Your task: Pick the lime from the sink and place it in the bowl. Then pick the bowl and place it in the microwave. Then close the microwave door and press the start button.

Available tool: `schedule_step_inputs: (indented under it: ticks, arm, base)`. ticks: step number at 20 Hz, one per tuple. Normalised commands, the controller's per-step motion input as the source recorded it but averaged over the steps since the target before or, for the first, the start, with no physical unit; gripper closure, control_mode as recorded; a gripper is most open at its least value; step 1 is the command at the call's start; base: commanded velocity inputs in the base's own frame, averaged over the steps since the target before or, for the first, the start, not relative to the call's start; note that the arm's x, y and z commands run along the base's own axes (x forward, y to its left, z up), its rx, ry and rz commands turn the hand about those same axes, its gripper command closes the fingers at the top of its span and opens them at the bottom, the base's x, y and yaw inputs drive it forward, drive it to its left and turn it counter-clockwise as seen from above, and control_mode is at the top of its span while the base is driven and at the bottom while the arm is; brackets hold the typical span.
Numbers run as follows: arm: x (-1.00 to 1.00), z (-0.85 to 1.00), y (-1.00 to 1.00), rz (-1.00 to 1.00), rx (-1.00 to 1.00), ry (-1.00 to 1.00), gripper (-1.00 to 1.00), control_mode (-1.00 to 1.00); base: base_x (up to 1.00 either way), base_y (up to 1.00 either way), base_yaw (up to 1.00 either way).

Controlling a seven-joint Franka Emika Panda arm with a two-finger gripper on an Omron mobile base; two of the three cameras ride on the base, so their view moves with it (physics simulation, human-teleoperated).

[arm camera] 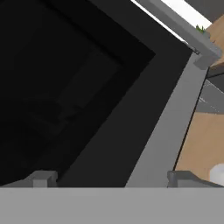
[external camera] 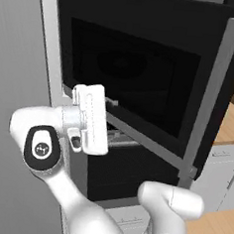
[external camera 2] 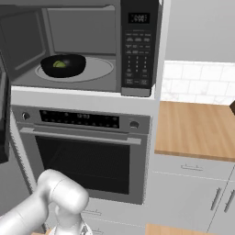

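Left to right from the microwave door (external camera: 141,86): the door stands swung out, the end effector (arm camera: 109,177) open and empty against its outer face. Right of the door, the bowl (external camera 2: 63,65) holding the lime (external camera 2: 59,64) sits inside the microwave (external camera 2: 82,46). Risk: a glancing push may slip off the panel, leaving it ajar. The oven (external camera 2: 85,151) below poses no obstruction.

The left base view looks from behind the arm, close at the microwave door (external camera: 141,91). The right base view faces the open microwave (external camera 2: 82,46) and the oven (external camera 2: 82,151) below. The hand view is very near that door (arm camera: 87,96).
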Motion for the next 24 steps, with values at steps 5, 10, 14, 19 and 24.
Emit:
schedule_step_inputs:
  ticks: [5,10,14,19,24]
  arm:
    - [-0.03,0.44,-0.8,0.0,0.27,-0.03,-1.0,-1.0]
    - [0.11,0.09,-0.84,0.11,0.27,-0.13,-1.0,-1.0]
    - [0.48,0.0,-0.66,0.27,0.23,-0.16,-1.0,-1.0]
    - [0.84,0.0,-0.22,0.31,0.2,-0.08,-1.0,-1.0]
    - [0.94,0.02,0.0,0.29,0.19,-0.01,-1.0,-1.0]
  base:
    - [0.0,0.0,0.0]
    - [0.0,0.0,0.0]
    - [0.0,0.0,0.0]
    - [0.0,0.0,0.0]
    - [0.0,0.0,0.0]
